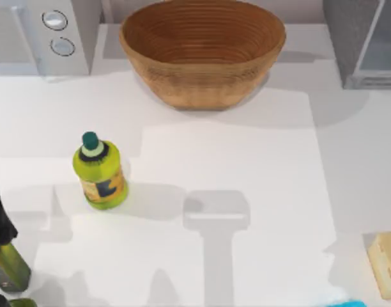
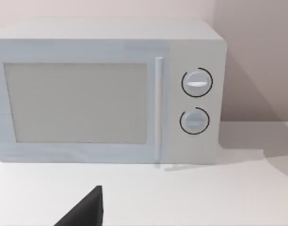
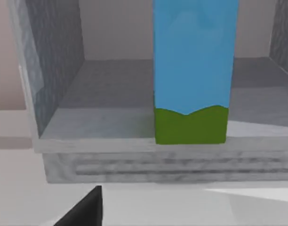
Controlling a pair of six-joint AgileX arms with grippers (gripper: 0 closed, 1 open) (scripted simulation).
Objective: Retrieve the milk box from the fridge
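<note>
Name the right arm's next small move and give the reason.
Probably ease the right gripper straight forward toward the milk box. The right wrist view shows the fridge open and the box upright on its floor at the front edge, not yet grasped.

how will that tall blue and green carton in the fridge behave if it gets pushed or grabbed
The tall blue carton with a green base band stands upright at the front edge of the grey fridge floor, so a high push would probably tip it. Its flat sides should suit a squeeze grasp. The walls may dent under pressure.
</note>
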